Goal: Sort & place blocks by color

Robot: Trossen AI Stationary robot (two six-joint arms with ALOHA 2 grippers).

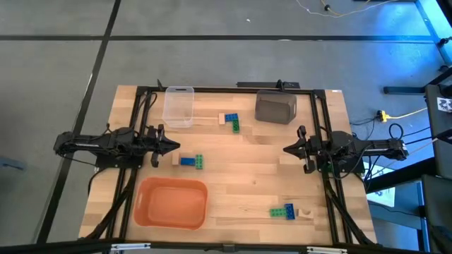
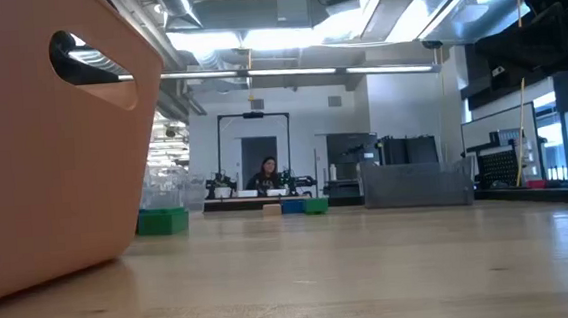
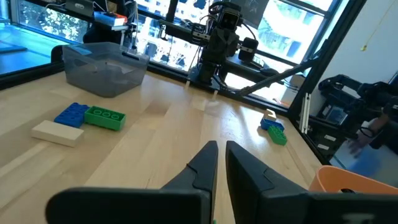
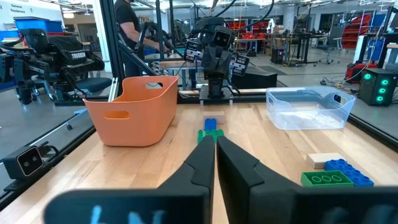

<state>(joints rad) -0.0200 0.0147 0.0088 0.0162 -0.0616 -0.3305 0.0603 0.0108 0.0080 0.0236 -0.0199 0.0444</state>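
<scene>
While your left gripper waits at the table's left edge, fingers pinched together on nothing, you've got three block clusters: one just beside it, another between the clear bin and grey bin, a third front right. Your right gripper idles clenched, empty.

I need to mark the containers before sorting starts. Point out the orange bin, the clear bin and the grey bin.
orange bin (image 1: pixel 171 203): high view, on its bare inner floor.
clear bin (image 1: pixel 178 106): high view, on its see-through bottom.
grey bin (image 1: pixel 275 107): high view, on its middle.
</scene>
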